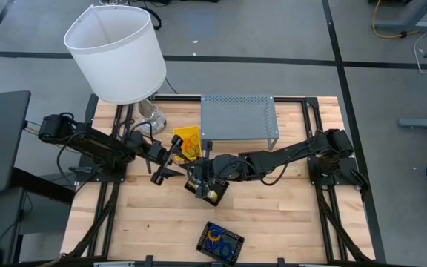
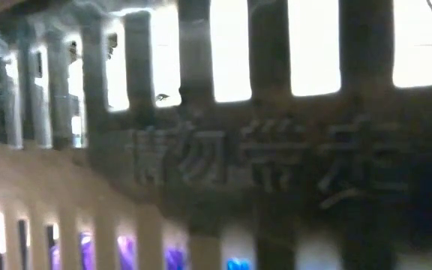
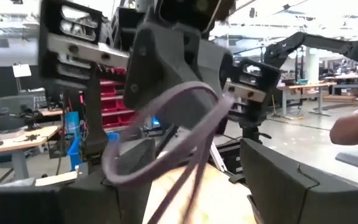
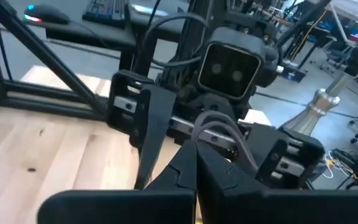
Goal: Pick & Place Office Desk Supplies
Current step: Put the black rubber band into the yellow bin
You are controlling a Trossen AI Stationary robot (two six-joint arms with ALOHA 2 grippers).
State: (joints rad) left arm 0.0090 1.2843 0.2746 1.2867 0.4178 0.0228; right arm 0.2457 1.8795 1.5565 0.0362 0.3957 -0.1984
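Note:
A greyish-purple rubber band (image 3: 166, 124) hangs in the air over the middle of the table, with my right gripper (image 4: 197, 152) shut on it. My left gripper (image 3: 197, 168) faces the right one head-on, open wide, one finger on either side of the band (image 4: 219, 127). In the high view the two meet at mid-table, left gripper (image 1: 170, 162) and right gripper (image 1: 187, 172). A yellow tray lies flat just beyond them. A black box with something yellow inside (image 1: 215, 194) lies under my right wrist. My right gripper pinches the band between its two shut fingertips at one spot of the loop (image 4: 205, 138). The fingers come roughly level from the table's right. The band is lifted clear of the table and loops slackly ahead of the tips. My left gripper: I cannot tell whether it touches the band.
A black tray (image 1: 202, 236) holding coloured rubber bands sits near the front edge. A grey perforated metal stand (image 1: 239, 119) is at the back centre. A lamp with a big white shade (image 1: 117, 52) stands at the back left. The low view is blocked by something close and blurred.

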